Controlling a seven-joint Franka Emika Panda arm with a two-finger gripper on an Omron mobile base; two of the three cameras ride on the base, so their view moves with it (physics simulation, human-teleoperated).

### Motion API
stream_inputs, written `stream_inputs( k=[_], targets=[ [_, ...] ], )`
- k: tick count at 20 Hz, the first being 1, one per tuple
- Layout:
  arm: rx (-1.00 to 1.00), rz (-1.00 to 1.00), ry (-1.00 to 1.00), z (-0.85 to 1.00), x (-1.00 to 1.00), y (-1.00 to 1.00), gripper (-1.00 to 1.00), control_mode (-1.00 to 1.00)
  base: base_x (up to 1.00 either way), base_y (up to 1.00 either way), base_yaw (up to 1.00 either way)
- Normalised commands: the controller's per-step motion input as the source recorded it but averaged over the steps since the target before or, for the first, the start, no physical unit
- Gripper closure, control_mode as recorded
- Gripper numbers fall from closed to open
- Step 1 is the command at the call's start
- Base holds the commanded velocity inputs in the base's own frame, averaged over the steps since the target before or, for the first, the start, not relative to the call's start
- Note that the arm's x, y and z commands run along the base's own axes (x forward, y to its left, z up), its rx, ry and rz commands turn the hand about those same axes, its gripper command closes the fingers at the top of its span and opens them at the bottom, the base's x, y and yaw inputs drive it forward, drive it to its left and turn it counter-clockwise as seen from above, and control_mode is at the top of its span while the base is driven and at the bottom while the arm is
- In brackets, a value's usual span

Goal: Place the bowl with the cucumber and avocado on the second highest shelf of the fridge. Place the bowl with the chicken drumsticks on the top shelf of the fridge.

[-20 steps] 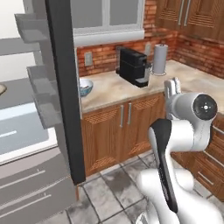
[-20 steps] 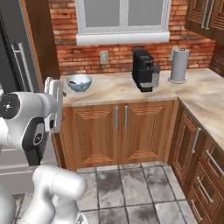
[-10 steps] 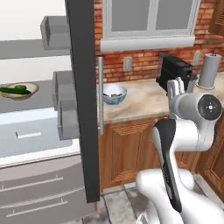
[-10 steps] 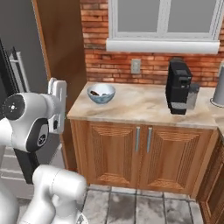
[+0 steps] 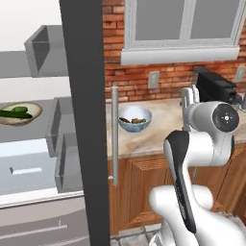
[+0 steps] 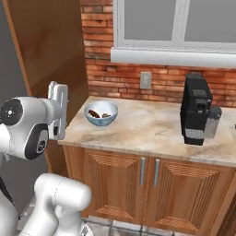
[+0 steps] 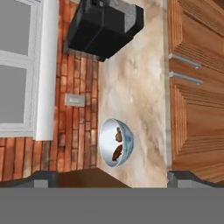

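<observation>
Left base view: cucumber bowl (image 5: 18, 113) sits shelved in the fridge (image 5: 84, 120) — drumstick bowl (image 5: 134, 119) waits on the surface (image 5: 163, 120); my fingers (image 7: 111, 177) spread, empty.

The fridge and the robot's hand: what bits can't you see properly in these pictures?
- The fridge: in the left base view its open dark door hides part of the shelves; the top shelf is unclear.
- The avocado: too small to tell apart from the cucumber.
- The gripper: only fingertips at the hand view's bottom edge; open or shut unclear.
</observation>
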Motion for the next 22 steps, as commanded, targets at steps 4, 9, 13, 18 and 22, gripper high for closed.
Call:
stream_inputs(
  k=[4, 9, 13, 18, 22],
  targets=[
    [0.0, 0.0, 0.0, 0.0, 0.0, 0.0, -1.0, 1.0, 0.78, -0.25, 0.08],
    [0.0, 0.0, 0.0, 0.0, 0.0, 0.0, -1.0, 1.0, 0.68, -0.21, 0.06],
    [0.0, 0.03, 0.03, 0.0, 0.11, -0.07, -1.0, -1.0, 0.41, -0.15, 0.07],
    [0.17, 0.29, 0.25, -0.23, 0.46, -0.75, -1.0, -1.0, 0.0, 0.0, 0.0],
    [0.12, 0.37, 0.47, -0.55, 0.45, -0.54, -1.0, -1.0, 0.0, 0.0, 0.0]
  ],
)
